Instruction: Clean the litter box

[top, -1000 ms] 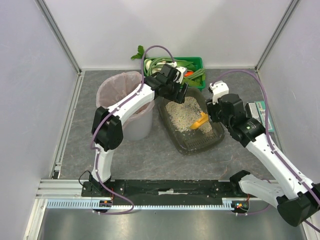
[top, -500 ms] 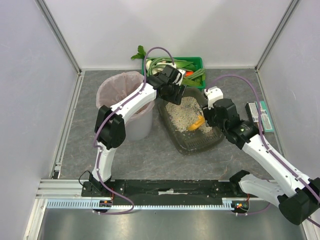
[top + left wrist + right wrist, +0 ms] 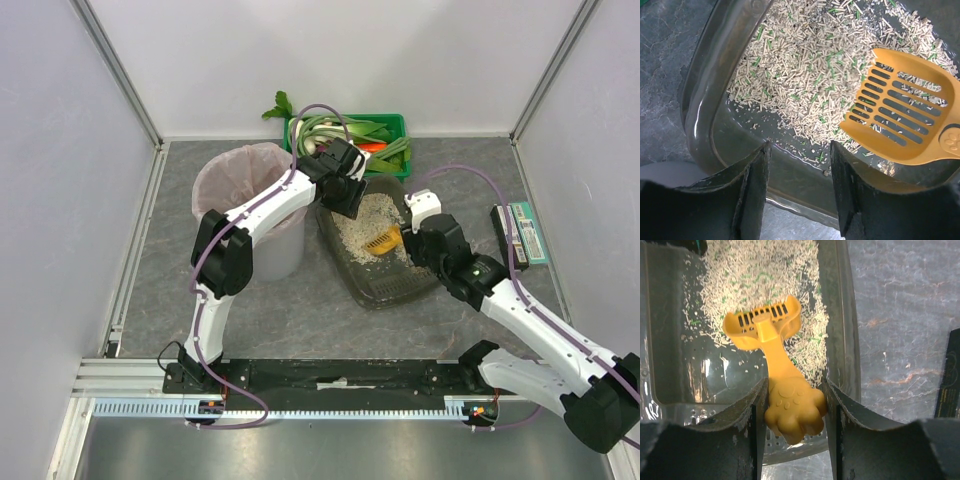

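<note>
The litter box (image 3: 385, 297) is a shallow dark grey tray in mid-table with pale litter (image 3: 362, 222) heaped at its far end. My right gripper (image 3: 409, 238) is shut on the paw-shaped handle of an orange slotted scoop (image 3: 383, 243). In the right wrist view the gripper (image 3: 792, 412) clamps the handle, and the scoop head (image 3: 765, 322) rests on the litter inside the box (image 3: 837, 315). My left gripper (image 3: 345, 196) hovers open at the box's far-left corner. In the left wrist view the gripper (image 3: 800, 192) stands over the box's wall (image 3: 700, 115), beside the scoop (image 3: 900, 120).
A round grey bin with a pink liner (image 3: 250, 195) stands left of the box, touching the left arm. A green crate of vegetables (image 3: 385, 130) sits behind the box. A flat dark packet (image 3: 520, 235) lies at the right, near the enclosure wall.
My right gripper has moved lower over the box, with the scoop head still in the litter. My left gripper has stayed at the far-left corner, shifting only slightly.
</note>
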Robot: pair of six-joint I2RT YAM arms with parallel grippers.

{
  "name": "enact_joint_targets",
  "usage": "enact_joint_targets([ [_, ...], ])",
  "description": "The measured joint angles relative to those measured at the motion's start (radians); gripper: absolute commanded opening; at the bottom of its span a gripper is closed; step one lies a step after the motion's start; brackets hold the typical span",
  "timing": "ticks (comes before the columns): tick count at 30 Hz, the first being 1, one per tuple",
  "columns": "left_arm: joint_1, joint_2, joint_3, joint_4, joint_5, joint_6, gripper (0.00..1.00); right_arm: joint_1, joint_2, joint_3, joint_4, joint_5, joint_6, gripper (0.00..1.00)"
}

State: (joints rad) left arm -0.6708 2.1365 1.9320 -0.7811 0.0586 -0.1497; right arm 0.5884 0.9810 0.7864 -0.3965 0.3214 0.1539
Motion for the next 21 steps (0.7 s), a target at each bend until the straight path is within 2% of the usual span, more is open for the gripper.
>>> enact_joint_targets([
  [10,-0.001,-0.002,-0.005,-0.003,0.021,-0.001,0.53,0.031,0.013,-0.077,0.026,0.029,0.03,0.0],
  [21,-0.001,-0.032,-0.01,-0.003,0.059,-0.001,0.51,0.058,0.169,-0.079,0.135,0.101,0.044,0.0],
])
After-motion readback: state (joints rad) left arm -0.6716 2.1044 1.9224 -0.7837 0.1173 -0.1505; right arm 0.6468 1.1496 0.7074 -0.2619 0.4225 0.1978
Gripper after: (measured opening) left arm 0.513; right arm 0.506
